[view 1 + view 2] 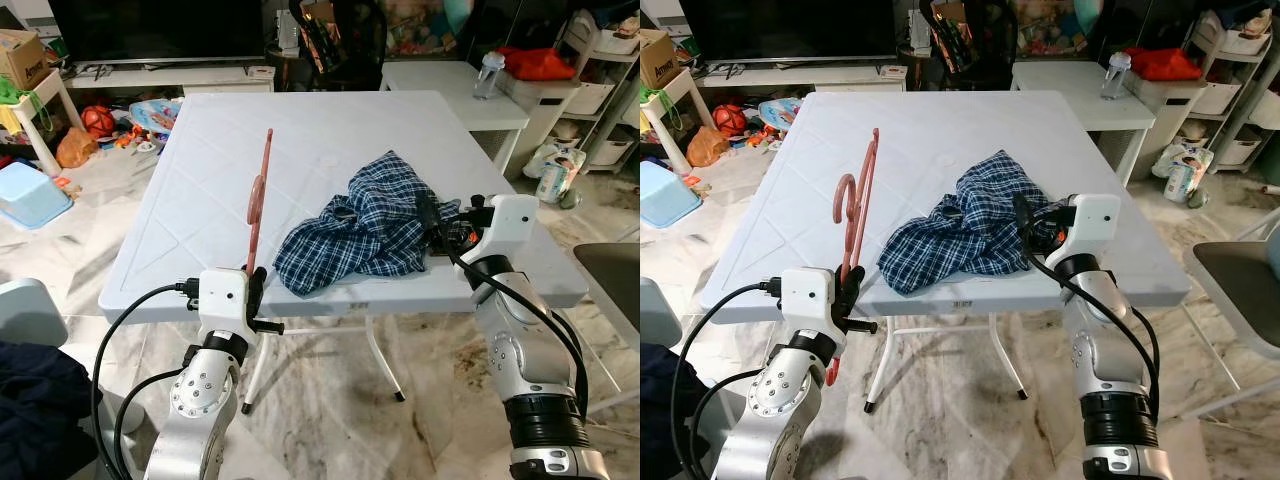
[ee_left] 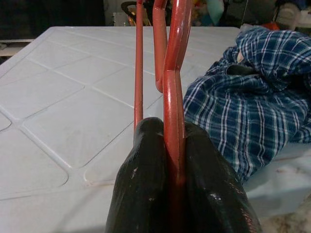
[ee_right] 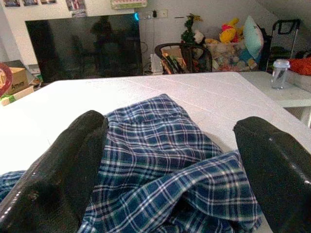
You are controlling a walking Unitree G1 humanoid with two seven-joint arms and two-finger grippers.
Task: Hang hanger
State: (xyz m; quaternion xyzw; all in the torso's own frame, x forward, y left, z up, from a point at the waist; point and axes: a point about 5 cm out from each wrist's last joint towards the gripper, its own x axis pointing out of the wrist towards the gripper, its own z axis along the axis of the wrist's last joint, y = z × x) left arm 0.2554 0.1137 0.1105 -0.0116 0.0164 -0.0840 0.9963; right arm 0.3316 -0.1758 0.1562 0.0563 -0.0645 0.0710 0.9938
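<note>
Two grippers at counter [image 1: 200, 180] front edge. Left gripper [image 2: 176, 160] clamped on hanger [image 1: 855, 215] lower end, hanger upright over counter. Right gripper [image 3: 170, 160] fingers spread wide over shirt [image 1: 370, 225], crumpled mid-counter. Hanger: thin, rigid, light, likely to pivot in pinch. Shirt: soft, floppy; best grabbed at collar or shoulder fold.

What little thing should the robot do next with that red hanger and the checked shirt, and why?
Probably back away with the hanger in the left pincer, leaving the crumpled blue plaid shirt on the white folding table. The right pincer's fingers are spread wide with the cloth between them, gripping nothing. The left pincer is already clamped on the red plastic hanger, held upright at the table's near edge.
</note>
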